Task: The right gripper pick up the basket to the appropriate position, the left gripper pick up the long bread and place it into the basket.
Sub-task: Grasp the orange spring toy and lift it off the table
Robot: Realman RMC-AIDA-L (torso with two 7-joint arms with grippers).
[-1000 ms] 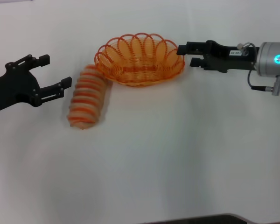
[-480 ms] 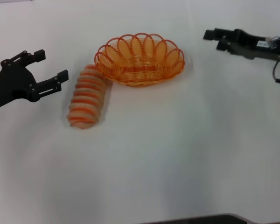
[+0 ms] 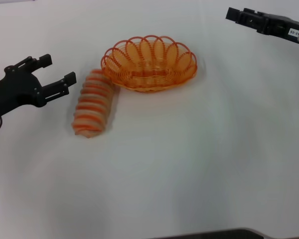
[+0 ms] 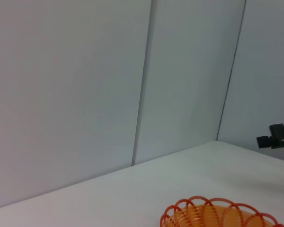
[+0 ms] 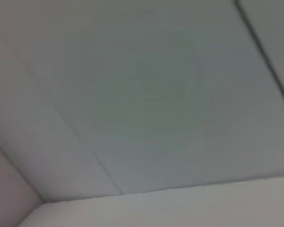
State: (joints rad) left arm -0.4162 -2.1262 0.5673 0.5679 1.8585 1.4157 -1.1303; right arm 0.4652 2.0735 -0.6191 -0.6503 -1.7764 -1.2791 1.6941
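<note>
The basket (image 3: pixel 149 62) sits on the white table (image 3: pixel 189 164), empty, at the far middle. The long bread (image 3: pixel 92 102) lies just beside it on the robot's left, its far end touching or nearly touching the basket's rim. The left gripper (image 3: pixel 56 71) hovers near the bread's left side, fingers spread, holding nothing. The right gripper (image 3: pixel 235 15) is up at the far right, well apart from the basket; its fingers are spread.
</note>
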